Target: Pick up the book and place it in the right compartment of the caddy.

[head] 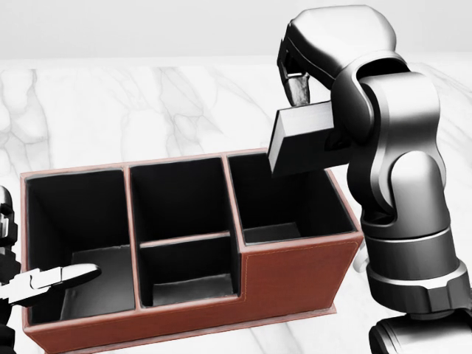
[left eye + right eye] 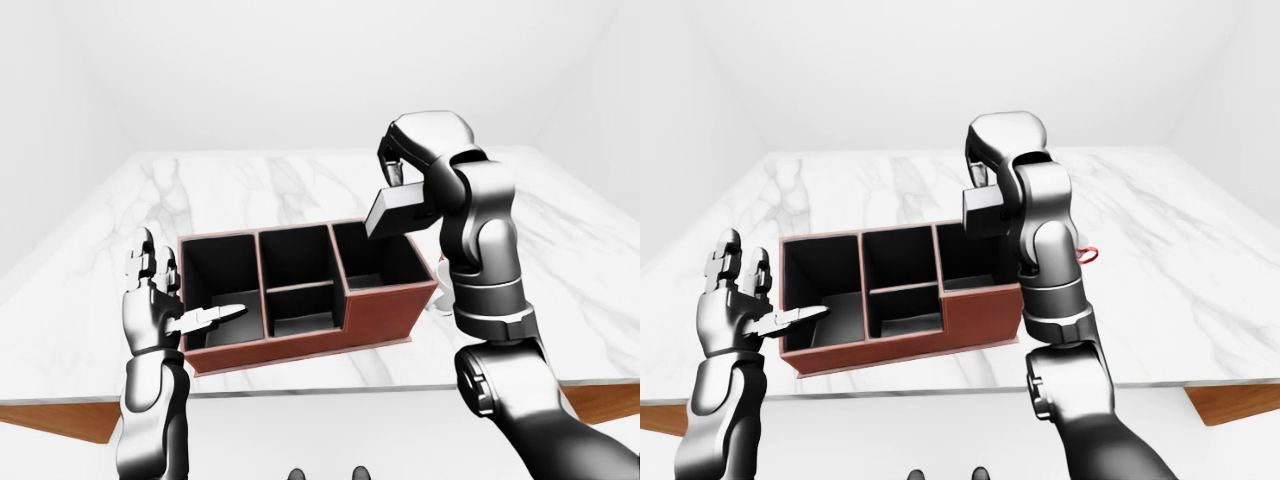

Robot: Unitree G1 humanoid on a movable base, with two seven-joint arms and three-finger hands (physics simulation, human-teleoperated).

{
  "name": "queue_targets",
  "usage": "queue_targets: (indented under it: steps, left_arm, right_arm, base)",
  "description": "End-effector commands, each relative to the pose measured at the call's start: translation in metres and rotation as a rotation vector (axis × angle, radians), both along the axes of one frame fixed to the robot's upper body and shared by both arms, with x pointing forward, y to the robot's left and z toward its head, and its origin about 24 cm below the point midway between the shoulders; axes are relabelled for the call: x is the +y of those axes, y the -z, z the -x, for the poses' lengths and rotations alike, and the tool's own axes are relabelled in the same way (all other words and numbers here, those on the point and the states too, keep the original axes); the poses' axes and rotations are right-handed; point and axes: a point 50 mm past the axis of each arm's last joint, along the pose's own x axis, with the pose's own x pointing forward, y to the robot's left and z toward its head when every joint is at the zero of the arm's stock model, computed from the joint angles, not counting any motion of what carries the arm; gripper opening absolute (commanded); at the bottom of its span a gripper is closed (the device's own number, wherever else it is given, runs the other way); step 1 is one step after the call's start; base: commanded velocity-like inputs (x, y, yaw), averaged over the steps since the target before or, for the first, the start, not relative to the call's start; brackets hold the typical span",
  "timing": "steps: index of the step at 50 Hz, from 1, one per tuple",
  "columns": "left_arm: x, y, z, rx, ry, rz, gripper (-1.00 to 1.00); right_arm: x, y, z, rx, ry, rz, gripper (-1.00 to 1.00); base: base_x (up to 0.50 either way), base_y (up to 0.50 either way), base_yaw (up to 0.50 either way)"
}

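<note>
Step in hand, as judged: lowering book (image 1: 301, 140) into right compartment (image 1: 284, 203) of caddy (image 2: 375, 315). Book, a dark grey slab, clamped in right hand (image 1: 306, 92), tilted, lower left corner just above/inside that compartment's rim at centre-right of head view; not yet seated. To do it well: straighten book so long edge runs w/ compartment walls, drop it clear of the divider on the compartment's left and the outer wall on its right, release only once bottom edge is down near floor of the bin. Risk: tilted corner catching the rim and tipping caddy. Left hand (image 2: 160, 295) w/ fingers spread apart, holding nothing, at lower left of left-eye view, one finger (image 2: 215, 317) reaching over caddy's left bin — close to the wall, can't tell if touching; could steady the box if it shifts. Marble tabletop (image 2: 250, 185) bare across upper part of frame, plenty of room above and right of caddy for withdrawing arm upward. Small red item (image 2: 1089, 252) at centre-right of right-eye view, mostly hidden by arm, too small to ID. Table's near edge just below caddy, so avoid pushing it toward bottom of frame.
</note>
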Motion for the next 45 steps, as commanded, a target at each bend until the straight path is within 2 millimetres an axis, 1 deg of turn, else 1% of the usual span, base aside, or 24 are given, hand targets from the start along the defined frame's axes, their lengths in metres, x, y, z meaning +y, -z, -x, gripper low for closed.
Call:
queue_targets:
  steps: [1, 2, 3, 5, 8, 13, 15, 17, 18, 20, 23, 24, 26, 28, 30, 36, 45]
  left_arm:
    - [-0.002, 0.003, -0.001, 0.006, 0.0, 0.008, 1.0]
    - [-0.002, 0.003, -0.001, 0.007, 0.0, 0.008, 1.0]
    - [-0.002, 0.003, -0.001, 0.007, 0.0, 0.009, 1.0]
    - [-0.002, 0.002, -0.001, 0.006, 0.0, 0.009, 1.0]
    - [-0.002, 0.003, -0.001, 0.007, 0.0, 0.009, 1.0]
    - [-0.002, 0.004, -0.002, 0.007, -0.001, 0.008, 1.0]
    - [-0.002, 0.003, -0.001, 0.007, 0.0, 0.008, 1.0]
    - [-0.002, 0.004, -0.002, 0.007, 0.0, 0.008, 1.0]
    - [-0.002, 0.004, -0.002, 0.007, 0.0, 0.008, 1.0]
    - [-0.002, 0.004, -0.002, 0.007, -0.001, 0.009, 1.0]
    - [-0.002, 0.005, -0.002, 0.007, -0.001, 0.009, 1.0]
    - [-0.002, 0.005, -0.002, 0.007, -0.001, 0.009, 1.0]
    - [-0.002, 0.006, -0.002, 0.008, -0.001, 0.01, 1.0]
    - [-0.002, 0.005, -0.002, 0.007, -0.001, 0.01, 1.0]
    - [-0.002, 0.005, -0.002, 0.007, -0.001, 0.01, 1.0]
    - [-0.002, 0.006, -0.002, 0.007, 0.0, 0.009, 1.0]
    - [-0.002, 0.004, 0.0, 0.007, -0.001, 0.011, 1.0]
  right_arm:
    - [0.009, 0.008, -0.014, 0.079, -0.018, 0.003, -1.0]
    - [0.009, 0.008, -0.014, 0.079, -0.019, 0.004, -1.0]
    - [0.011, 0.012, -0.013, 0.089, -0.026, 0.002, -1.0]
    - [0.013, 0.009, -0.013, 0.077, -0.028, 0.007, -1.0]
    - [0.014, 0.013, -0.013, 0.089, -0.035, 0.005, -1.0]
    - [0.017, 0.004, -0.011, 0.059, -0.038, 0.01, -1.0]
    - [0.019, 0.005, -0.01, 0.059, -0.044, 0.012, -1.0]
    - [0.023, -0.001, -0.008, 0.036, -0.05, 0.018, -1.0]
    - [0.024, 0.0, -0.007, 0.034, -0.052, 0.019, -1.0]
    - [0.027, -0.01, -0.005, -0.001, -0.055, 0.025, -1.0]
    - [0.03, -0.018, -0.001, -0.033, -0.058, 0.029, -1.0]
    - [0.031, -0.016, -0.001, -0.033, -0.06, 0.028, -1.0]
    - [0.032, -0.02, 0.001, -0.049, -0.061, 0.03, -1.0]
    - [0.033, -0.017, 0.002, -0.045, -0.064, 0.028, -1.0]
    - [0.034, -0.02, 0.003, -0.055, -0.065, 0.028, -1.0]
    - [0.039, -0.018, 0.005, -0.058, -0.076, 0.028, -1.0]
    - [0.041, -0.005, 0.002, -0.013, -0.085, 0.021, -1.0]
  base:
    - [0.0, 0.0, 0.0]
    - [0.0, 0.0, 0.0]
    - [0.0, 0.0, 0.0]
    - [0.0, 0.0, 0.0]
    - [0.0, 0.0, 0.0]
    - [0.0, 0.0, 0.0]
    - [0.0, 0.0, 0.0]
    - [0.0, 0.0, 0.0]
    - [0.0, 0.0, 0.0]
    - [0.0, 0.0, 0.0]
    - [0.0, 0.0, 0.0]
    - [0.0, 0.0, 0.0]
    - [0.0, 0.0, 0.0]
    - [0.0, 0.0, 0.0]
    - [0.0, 0.0, 0.0]
    - [0.0, 0.0, 0.0]
    - [0.0, 0.0, 0.0]
